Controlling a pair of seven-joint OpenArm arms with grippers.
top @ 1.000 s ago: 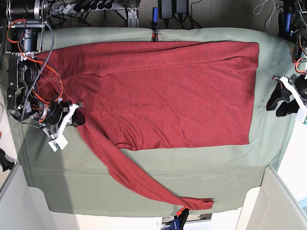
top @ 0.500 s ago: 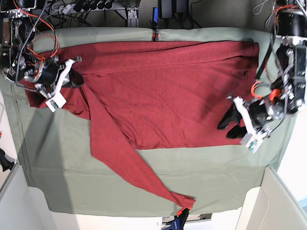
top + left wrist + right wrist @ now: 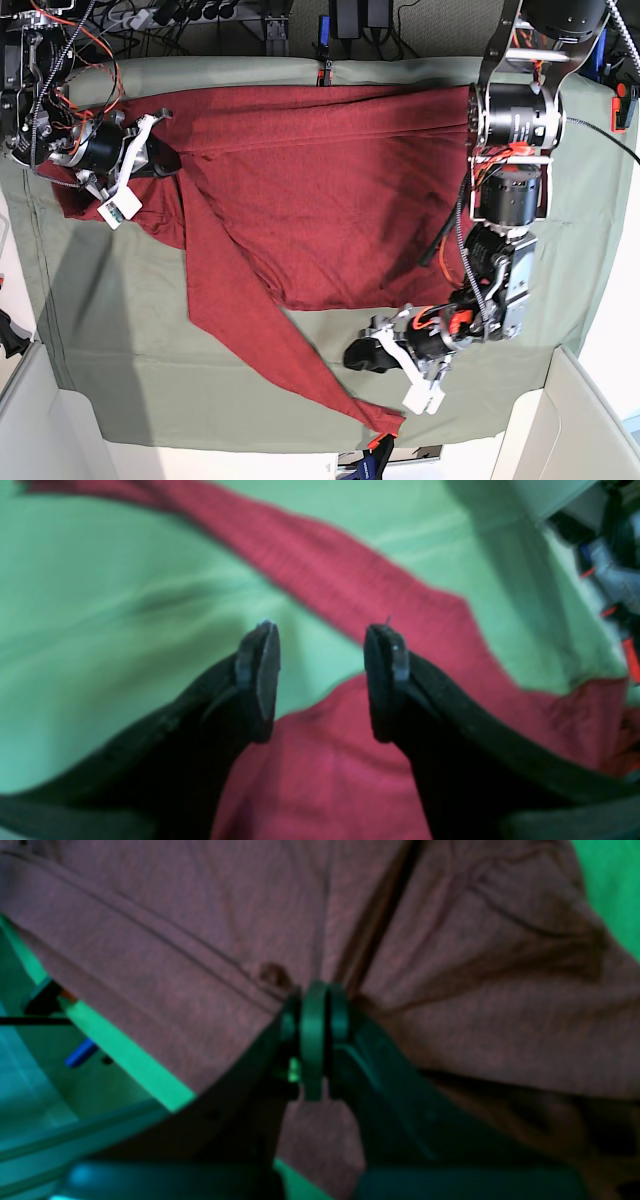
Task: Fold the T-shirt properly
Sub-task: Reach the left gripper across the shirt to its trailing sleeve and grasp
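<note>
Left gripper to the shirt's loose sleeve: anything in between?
Nothing visible. The left gripper hangs open beside the T-shirt hem, with only bare table cloth between it and the trailing sleeve. The right gripper is shut on the shirt's far side.

No readable text anywhere: the small white tags [image 3: 118, 209] hanging off each arm show up blank in the base view, and both wrist views are too blurred to make out any lettering, brand or number.
</note>
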